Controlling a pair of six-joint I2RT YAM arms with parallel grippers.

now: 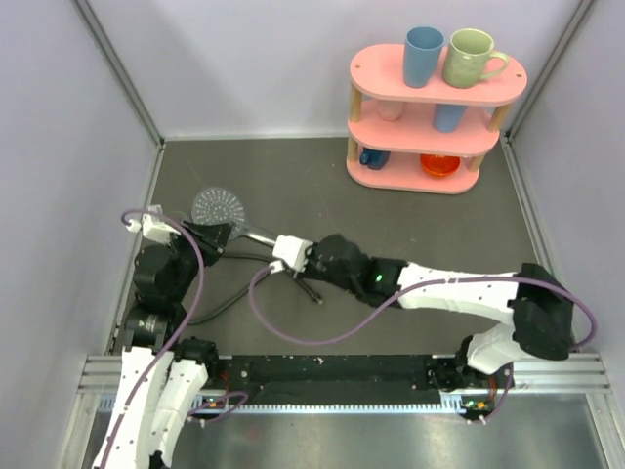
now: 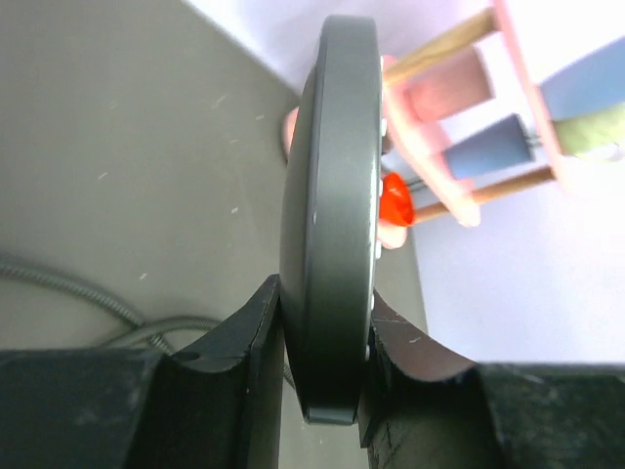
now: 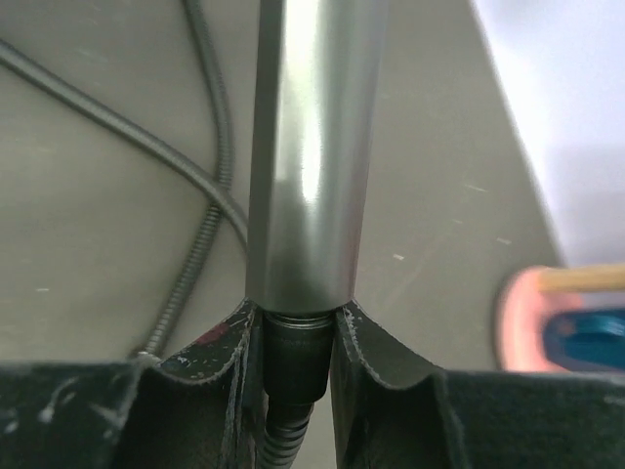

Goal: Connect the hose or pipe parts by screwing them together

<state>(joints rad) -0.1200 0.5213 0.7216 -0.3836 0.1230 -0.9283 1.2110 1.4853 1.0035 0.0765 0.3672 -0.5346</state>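
shower head [image 1: 217,207] near left wall [image 1: 59,195]; left jaws pinch rim, right jaws hose fitting [image 3: 293,357]

One pink shelf [image 1: 430,95] held six vessels, two per tier: blue cup [image 1: 424,54] and green mug [image 1: 471,57] on top, pink cup [image 1: 391,109] and second blue cup [image 1: 448,117] in the middle, blue piece [image 1: 373,156] and orange piece [image 1: 439,164] at the bottom, while in front of the shelf were one shower head [image 1: 219,207], one hose [image 3: 195,264] and two arms, left arm [image 1: 161,274] and right arm [image 1: 459,291].
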